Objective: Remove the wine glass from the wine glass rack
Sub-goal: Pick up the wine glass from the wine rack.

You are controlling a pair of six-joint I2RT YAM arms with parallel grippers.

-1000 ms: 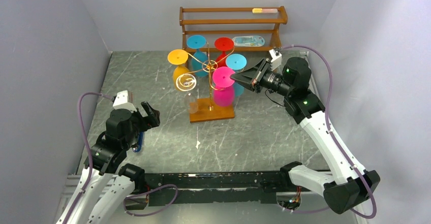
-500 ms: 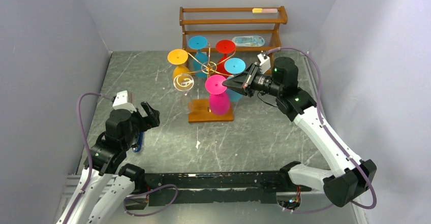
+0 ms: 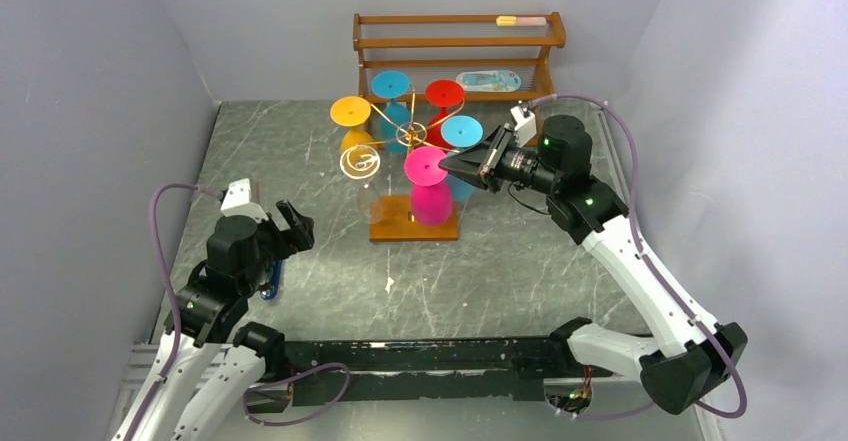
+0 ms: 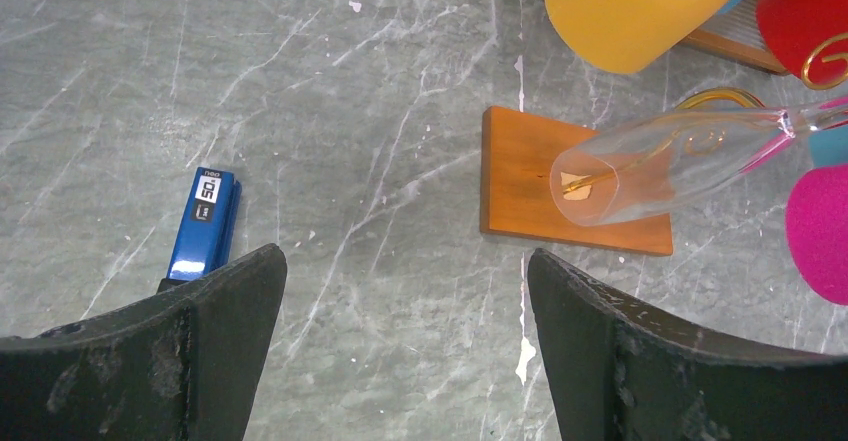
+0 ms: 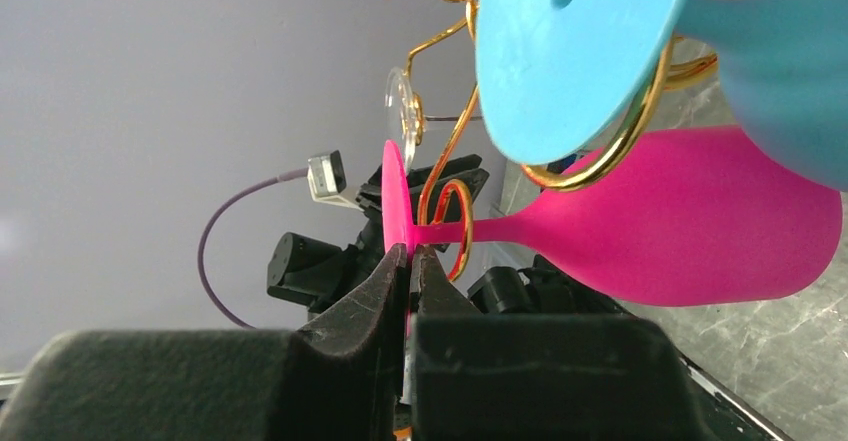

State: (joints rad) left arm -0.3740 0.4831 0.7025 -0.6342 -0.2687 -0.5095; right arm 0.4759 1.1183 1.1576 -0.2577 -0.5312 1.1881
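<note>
The wine glass rack is a gold pole with curled wire arms on a square wooden base, also seen in the left wrist view. Several coloured wine glasses hang upside down from it. My right gripper is shut on the rim of the pink wine glass's flat foot. The pink stem still runs through a gold wire loop, and the bowl hangs below the foot. My left gripper hovers open over the bare table, left of the rack.
Yellow, red, light blue and clear glasses hang around the pink one. A three-tier wooden shelf stands against the back wall. A small blue object lies by my left gripper. Grey walls close in both sides.
My right gripper has carried the pink glass's foot leftward and toward the near side, mostly in the first half second. The left arm has not moved.
</note>
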